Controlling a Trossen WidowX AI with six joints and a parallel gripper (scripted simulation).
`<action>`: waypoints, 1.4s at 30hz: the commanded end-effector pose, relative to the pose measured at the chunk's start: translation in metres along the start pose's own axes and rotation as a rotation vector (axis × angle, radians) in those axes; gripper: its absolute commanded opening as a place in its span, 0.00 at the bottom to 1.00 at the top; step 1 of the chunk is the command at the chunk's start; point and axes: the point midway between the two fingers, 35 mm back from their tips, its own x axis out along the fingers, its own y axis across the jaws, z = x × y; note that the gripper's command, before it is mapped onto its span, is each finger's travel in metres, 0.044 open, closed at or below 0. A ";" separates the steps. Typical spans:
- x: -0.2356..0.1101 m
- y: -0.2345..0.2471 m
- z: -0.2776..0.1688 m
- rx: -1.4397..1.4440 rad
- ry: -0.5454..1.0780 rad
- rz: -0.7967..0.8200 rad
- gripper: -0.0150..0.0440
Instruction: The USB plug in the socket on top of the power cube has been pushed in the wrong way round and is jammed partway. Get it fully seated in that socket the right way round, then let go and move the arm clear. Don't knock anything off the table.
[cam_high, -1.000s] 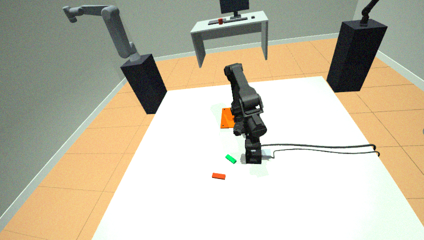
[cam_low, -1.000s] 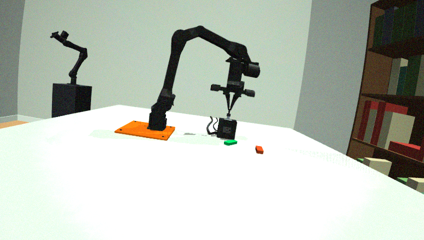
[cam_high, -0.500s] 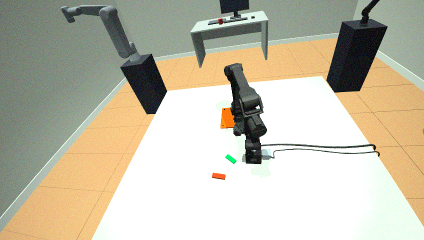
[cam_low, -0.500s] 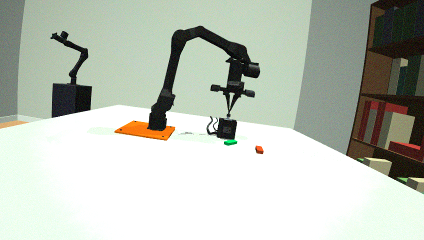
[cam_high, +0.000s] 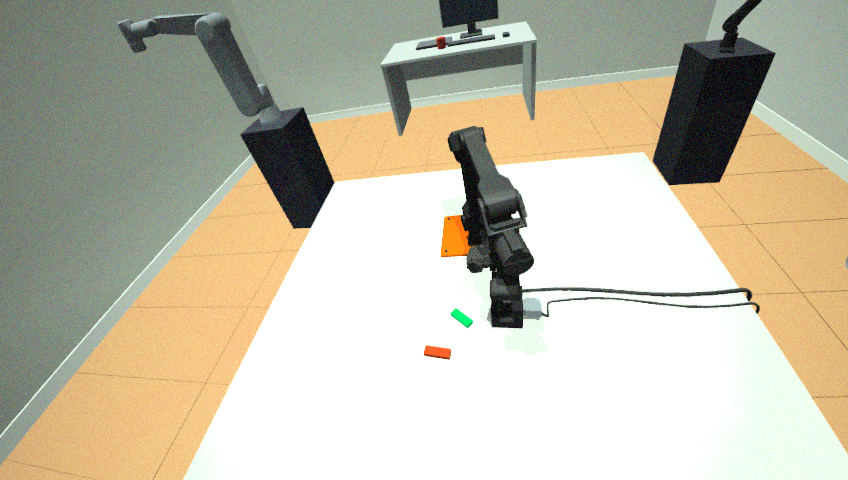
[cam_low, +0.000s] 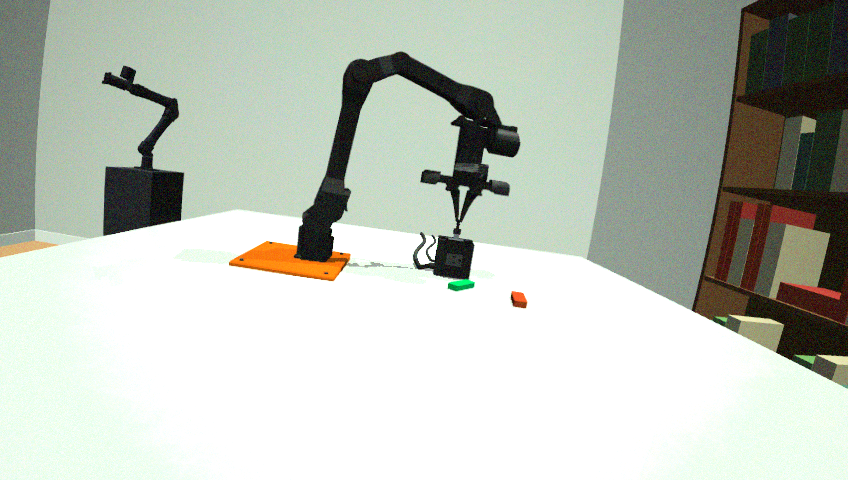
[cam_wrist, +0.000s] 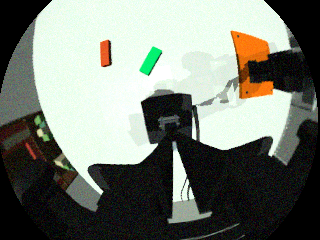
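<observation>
The black power cube (cam_high: 506, 309) (cam_low: 453, 257) (cam_wrist: 163, 114) stands on the white table, with dark cables running off to the table's edge. My gripper (cam_low: 457, 228) (cam_wrist: 172, 136) points straight down right above the cube's top. It is shut on the small USB plug (cam_low: 457, 231) (cam_wrist: 172, 122), which sits at the socket on the cube's top. In the top view the arm hides the plug and the cube's top. I cannot tell how deep the plug sits.
A green block (cam_high: 461, 317) (cam_low: 461, 284) (cam_wrist: 151, 60) and an orange-red block (cam_high: 437, 352) (cam_low: 518, 299) (cam_wrist: 106, 52) lie near the cube. The arm's orange base plate (cam_high: 452, 235) (cam_low: 273, 260) (cam_wrist: 250, 54) is behind. Two cables (cam_high: 642, 296) run to the right table edge.
</observation>
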 end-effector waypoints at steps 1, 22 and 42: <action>-0.001 0.000 -0.001 0.006 0.006 0.005 0.25; 0.002 0.000 0.000 0.006 0.006 0.005 0.25; 0.004 0.000 0.000 0.006 0.006 0.005 0.25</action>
